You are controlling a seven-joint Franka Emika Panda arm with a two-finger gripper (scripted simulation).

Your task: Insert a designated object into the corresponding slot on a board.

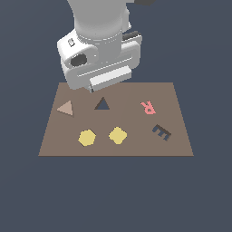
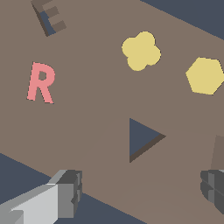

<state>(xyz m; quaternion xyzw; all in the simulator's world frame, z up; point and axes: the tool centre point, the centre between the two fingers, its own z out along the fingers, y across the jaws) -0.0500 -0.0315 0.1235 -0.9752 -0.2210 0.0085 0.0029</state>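
Note:
The tan-pink triangle block (image 1: 66,108) lies flat on the brown board (image 1: 113,147) near its left edge in the exterior view. The dark triangular slot (image 1: 102,104) is just to its right; it also shows in the wrist view (image 2: 142,139). The arm's white hand (image 1: 102,63) hovers above the board's far edge, behind the slot, and hides its own fingers there. In the wrist view my gripper (image 2: 140,192) is open and empty, its fingers (image 2: 65,192) spread wide near the board's (image 2: 87,131) edge. A sliver of the block (image 2: 218,151) shows at the frame's edge.
A yellow hexagon (image 1: 87,137) (image 2: 205,75) and a yellow lobed shape (image 1: 118,135) (image 2: 141,50) lie on the board's near half. A pink letter R (image 1: 148,107) (image 2: 41,82) and a dark E-shaped cut-out (image 1: 161,132) (image 2: 49,19) sit toward the exterior view's right.

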